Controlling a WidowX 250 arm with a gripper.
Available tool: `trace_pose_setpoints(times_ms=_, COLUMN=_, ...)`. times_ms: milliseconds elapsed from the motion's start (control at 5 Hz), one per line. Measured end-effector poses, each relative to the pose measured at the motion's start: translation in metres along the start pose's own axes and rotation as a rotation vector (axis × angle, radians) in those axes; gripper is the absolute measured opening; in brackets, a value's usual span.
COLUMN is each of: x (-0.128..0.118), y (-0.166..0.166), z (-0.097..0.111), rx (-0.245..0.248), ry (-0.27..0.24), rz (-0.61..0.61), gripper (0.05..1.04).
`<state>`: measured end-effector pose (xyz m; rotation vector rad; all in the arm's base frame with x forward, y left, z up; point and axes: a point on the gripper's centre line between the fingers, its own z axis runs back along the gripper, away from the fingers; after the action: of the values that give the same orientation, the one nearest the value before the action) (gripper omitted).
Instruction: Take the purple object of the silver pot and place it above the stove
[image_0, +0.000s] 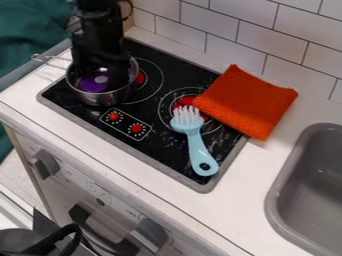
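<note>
purple object (92, 84) sits in a round metal pot (107, 98) (can't tell whether gripper (105, 72) grips).

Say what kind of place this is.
Likely a toy or mock kitchen counter: there's a black stove top with ring markings, a silver pot on it, and a grey sink set in at the right.

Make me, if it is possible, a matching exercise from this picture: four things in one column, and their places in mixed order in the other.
Things
1. Purple object
2. Blue brush
3. Orange cloth
4. Grey sink

Places
A. Across the edge of the stove, partly over the counter
B. Set into the counter
C. Inside the silver pot
D. On the stove, white bristles next to the cloth

Right pairs: 1-C, 2-D, 3-A, 4-B
</note>
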<state>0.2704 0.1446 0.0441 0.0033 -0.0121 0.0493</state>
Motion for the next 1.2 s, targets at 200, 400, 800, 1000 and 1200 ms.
trace_pose_setpoints(times_ms=200, x=0.004, y=0.001, z=-0.002, rx=-0.005, ry=-0.002, rz=0.007, gripper=0.943)
trace_pose_setpoints(times_ms=400, x=0.006, y=0.001, z=-0.003, rx=-0.005, ry=-0.019, rz=0.018, gripper=0.656)
trace_pose_setpoints(times_ms=800, x=0.007, y=-0.014, z=0.02, rx=0.041, ry=-0.017, rz=0.029, gripper=0.61)
trace_pose_setpoints(times_ms=1000, x=0.014, y=-0.027, z=0.047, rx=0.09, ry=-0.055, rz=0.047, gripper=0.61)
trace_pose_setpoints(times_ms=1200, x=0.03, y=-0.046, z=0.065, rx=0.115, ry=-0.08, rz=0.067, gripper=0.61)
